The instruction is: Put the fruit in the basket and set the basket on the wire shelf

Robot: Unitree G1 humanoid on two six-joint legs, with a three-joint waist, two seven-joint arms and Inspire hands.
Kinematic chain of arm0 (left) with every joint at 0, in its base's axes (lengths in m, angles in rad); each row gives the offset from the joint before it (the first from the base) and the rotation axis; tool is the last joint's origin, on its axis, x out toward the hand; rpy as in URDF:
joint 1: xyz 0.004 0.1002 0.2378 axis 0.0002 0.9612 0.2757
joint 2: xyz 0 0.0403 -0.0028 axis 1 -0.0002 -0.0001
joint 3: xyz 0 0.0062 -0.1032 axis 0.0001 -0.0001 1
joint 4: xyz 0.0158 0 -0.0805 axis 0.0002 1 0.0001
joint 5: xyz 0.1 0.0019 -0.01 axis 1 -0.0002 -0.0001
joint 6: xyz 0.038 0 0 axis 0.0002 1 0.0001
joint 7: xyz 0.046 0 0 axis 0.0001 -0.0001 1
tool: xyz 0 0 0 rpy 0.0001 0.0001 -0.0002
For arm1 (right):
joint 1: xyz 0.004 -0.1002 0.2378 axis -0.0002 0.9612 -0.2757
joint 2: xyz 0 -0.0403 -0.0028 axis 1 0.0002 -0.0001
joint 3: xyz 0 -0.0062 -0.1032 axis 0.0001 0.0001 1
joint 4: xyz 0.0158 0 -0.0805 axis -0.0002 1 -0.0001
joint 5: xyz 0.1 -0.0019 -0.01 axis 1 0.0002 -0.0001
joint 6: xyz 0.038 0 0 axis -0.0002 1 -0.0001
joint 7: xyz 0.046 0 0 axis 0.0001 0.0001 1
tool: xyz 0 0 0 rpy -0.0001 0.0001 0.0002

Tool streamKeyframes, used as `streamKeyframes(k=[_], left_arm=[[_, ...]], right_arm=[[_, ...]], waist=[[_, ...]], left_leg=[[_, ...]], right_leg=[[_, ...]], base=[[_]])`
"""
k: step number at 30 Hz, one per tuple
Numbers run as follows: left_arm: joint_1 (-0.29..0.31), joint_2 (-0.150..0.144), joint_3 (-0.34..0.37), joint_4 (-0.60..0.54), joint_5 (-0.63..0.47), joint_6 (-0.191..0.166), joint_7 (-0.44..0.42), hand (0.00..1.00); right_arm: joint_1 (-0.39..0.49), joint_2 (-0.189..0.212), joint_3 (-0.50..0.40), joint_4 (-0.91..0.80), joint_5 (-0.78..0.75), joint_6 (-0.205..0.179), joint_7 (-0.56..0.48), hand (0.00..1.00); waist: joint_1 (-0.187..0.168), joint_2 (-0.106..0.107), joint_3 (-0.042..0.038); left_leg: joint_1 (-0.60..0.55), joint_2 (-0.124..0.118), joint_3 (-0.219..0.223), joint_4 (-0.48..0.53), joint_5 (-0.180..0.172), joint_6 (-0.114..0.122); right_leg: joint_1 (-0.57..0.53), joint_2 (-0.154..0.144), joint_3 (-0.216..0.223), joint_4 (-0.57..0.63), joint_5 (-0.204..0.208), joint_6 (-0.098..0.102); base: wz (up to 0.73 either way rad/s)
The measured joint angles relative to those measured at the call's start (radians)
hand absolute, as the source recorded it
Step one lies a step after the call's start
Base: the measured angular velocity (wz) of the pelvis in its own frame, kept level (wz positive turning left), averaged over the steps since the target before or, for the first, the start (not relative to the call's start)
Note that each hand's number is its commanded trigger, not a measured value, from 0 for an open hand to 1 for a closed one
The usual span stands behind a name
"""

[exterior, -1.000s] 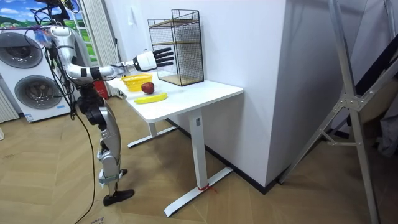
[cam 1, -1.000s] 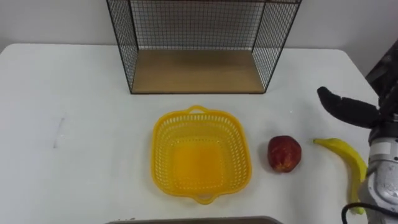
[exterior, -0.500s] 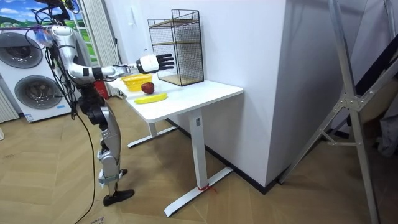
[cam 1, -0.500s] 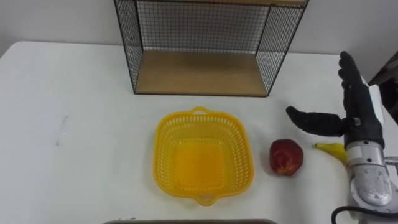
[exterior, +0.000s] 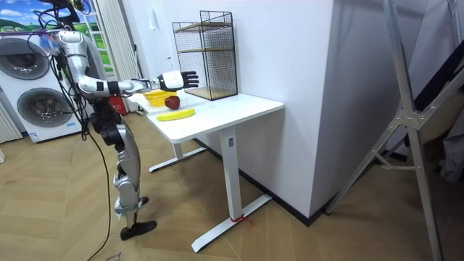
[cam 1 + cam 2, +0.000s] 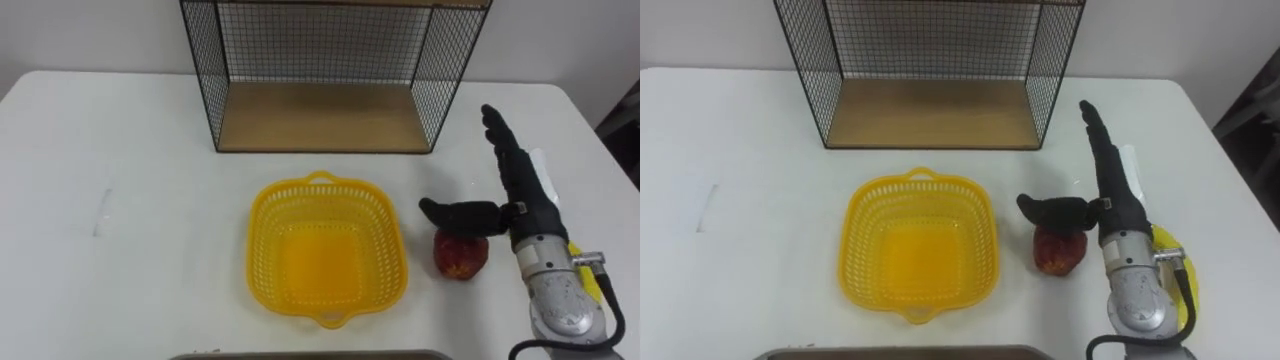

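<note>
The apple (image 6: 460,255) lies on the white desk (image 6: 130,180), just to the right of the yellow basket (image 6: 262,255) and apart from it by a narrow gap. The basket holds no fruit; it sits flat near the desk's middle, one small handle towards the shelf and one towards the robot.

The banana (image 5: 176,114) lies on the desk to the right of the apple. In the eye views the forearm covers most of it, leaving a yellow strip at the arm's right edge.

The right robot hand (image 6: 525,205) is above the desk at the apple's right side. Its fingers are straight and spread, pointing towards the shelf. The thumb sticks out sideways over the top of the apple. Whether the thumb touches the apple cannot be told. Nothing is grasped.

The wire shelf (image 6: 320,115) stands at the desk's far edge, directly behind the basket, its wooden base bare.

In the room view the robot stands upright at the desk's end, right arm stretched over it, with a washing machine (image 5: 36,94) behind.
</note>
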State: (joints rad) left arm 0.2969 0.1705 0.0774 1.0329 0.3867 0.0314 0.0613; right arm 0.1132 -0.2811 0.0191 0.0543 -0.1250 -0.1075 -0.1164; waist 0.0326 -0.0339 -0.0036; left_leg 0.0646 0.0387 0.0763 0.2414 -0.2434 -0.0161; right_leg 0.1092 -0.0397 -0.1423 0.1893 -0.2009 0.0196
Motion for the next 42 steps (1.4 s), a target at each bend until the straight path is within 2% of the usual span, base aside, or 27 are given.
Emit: streamKeyframes(k=[9, 12, 17, 24, 31, 36, 42], left_arm=[[-0.014, 0.001, -0.024, 0.021, -0.001, -0.002, -0.014, 0.0], [-0.023, 0.001, -0.023, 0.021, -0.001, -0.002, -0.022, 0.0], [-0.026, 0.001, -0.024, 0.021, -0.001, -0.005, -0.027, 0.0], [-0.027, 0.001, -0.024, 0.027, -0.001, -0.01, -0.027, 0.0], [-0.021, 0.001, -0.023, 0.026, 0.0, -0.009, -0.021, 0.0], [-0.025, 0.001, -0.023, 0.026, 0.0, -0.009, 0.0, 0.0], [-0.025, 0.002, -0.024, 0.017, -0.001, -0.012, 0.003, 0.0]], right_arm=[[0.031, 0.001, -0.001, 0.0, 0.002, -0.001, 0.029, 0.0], [0.03, 0.003, -0.001, -0.001, 0.0, -0.001, 0.032, 0.0], [0.03, 0.011, 0.0, -0.006, -0.003, -0.001, 0.032, 0.0], [0.035, 0.016, 0.0, -0.003, -0.005, -0.003, 0.032, 0.0], [0.111, 0.03, 0.0, 0.017, -0.012, -0.002, 0.034, 0.0], [0.13, 0.046, 0.005, 0.084, -0.026, -0.006, 0.034, 0.0], [0.131, 0.061, 0.012, 0.136, -0.041, -0.05, 0.03, 0.0]], waist=[[0.001, 0.004, 0.0034], [0.002, 0.001, 0.0009], [0.002, 0.001, 0.0013], [-0.002, -0.006, 0.0077], [-0.001, -0.005, 0.0046], [-0.006, 0.005, -0.0028], [-0.005, 0.006, -0.0035]], left_leg=[[-0.002, 0.0, -0.001, -0.005, 0.0, 0.0], [-0.003, 0.0, 0.001, -0.003, 0.0, 0.0], [-0.002, 0.0, 0.003, -0.004, 0.0, 0.0], [-0.015, 0.0, 0.003, 0.0, 0.0, 0.0], [-0.024, 0.0, 0.003, -0.001, 0.0, 0.0], [-0.018, 0.001, 0.003, -0.003, 0.0, 0.0], [-0.017, 0.002, 0.004, 0.002, 0.0, 0.0]], right_leg=[[-0.002, 0.0, 0.002, -0.001, 0.0, 0.0], [-0.004, 0.0, 0.002, -0.002, 0.0, 0.0], [-0.005, 0.0, 0.003, -0.002, 0.0, 0.0], [-0.015, 0.0, 0.002, -0.002, 0.0, 0.0], [-0.023, 0.0, 0.002, -0.004, 0.0, 0.0], [-0.02, 0.0, 0.002, -0.003, 0.0, 0.0], [-0.018, 0.0, 0.003, -0.002, 0.003, 0.0]], base=[[0.0], [0.0], [0.0], [0.0], [0.0], [0.0], [0.0]])
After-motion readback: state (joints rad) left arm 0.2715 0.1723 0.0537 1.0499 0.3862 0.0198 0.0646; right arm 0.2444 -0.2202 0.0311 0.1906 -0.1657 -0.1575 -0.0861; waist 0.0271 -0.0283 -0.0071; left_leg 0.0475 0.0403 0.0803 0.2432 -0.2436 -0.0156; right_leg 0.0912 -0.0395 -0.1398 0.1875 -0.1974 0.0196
